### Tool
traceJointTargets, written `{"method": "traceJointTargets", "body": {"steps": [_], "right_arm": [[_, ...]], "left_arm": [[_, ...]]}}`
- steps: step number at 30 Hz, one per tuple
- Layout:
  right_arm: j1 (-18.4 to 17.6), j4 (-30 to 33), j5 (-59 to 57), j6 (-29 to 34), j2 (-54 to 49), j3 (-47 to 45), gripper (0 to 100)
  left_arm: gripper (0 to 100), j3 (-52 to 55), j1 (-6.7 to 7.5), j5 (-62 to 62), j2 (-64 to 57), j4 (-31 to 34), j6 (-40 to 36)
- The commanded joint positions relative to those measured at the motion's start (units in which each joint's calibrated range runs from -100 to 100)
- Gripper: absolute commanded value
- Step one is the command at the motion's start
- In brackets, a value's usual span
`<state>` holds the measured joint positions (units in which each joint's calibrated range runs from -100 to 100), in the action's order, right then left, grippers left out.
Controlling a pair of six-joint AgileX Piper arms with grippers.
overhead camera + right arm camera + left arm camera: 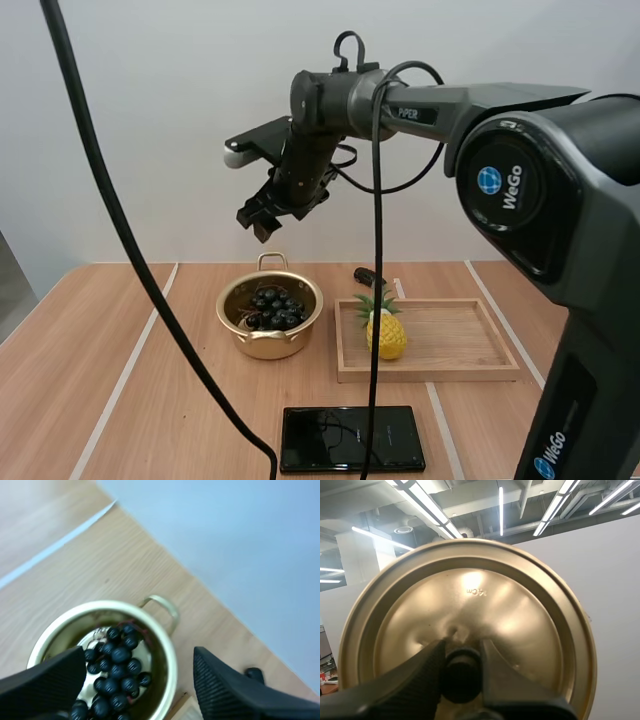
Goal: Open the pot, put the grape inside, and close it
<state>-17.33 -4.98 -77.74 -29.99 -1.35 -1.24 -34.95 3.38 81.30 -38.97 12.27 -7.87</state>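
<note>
The bunch of dark round grapes (272, 308) is seen inside the round gold metal pot (245, 342), which is set uncovered on the light wooden table (100, 350) beside a shallow wooden tray (470, 345). The right gripper (262, 218) is held above the pot, fingers spread, empty. The gold metal lid (520, 620) is clamped by its black knob (461, 675) in the left gripper (462, 647).

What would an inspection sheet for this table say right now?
Surface: light wooden table, pale stripes.
Job's things: round gold metal pot, open, bunch of dark grapes inside; gold metal lid off it.
Clutter: shallow wooden tray holding a yellow toy pineapple; flat glossy black slab at the near edge; small black object behind the tray.
Grippers: left gripper shut on the lid's knob; right gripper open above the pot.
Cables: nothing seen on the tabletop.
Surroundings: plain white wall behind.
</note>
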Motion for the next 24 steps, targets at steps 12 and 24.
{"method": "traceJointTargets", "body": {"steps": [12,24], "right_arm": [[10.2,-7.9,7.1,3.2,-17.0,1.0,100],[16.5,-8.3,7.1,5.2,-26.4,3.1,100]], "left_arm": [[0,-0.3,0.03,-1.3,0.3,-2.4,-0.2],[0,-0.3,0.03,-1.1,0.9,-2.5,-0.2]]}}
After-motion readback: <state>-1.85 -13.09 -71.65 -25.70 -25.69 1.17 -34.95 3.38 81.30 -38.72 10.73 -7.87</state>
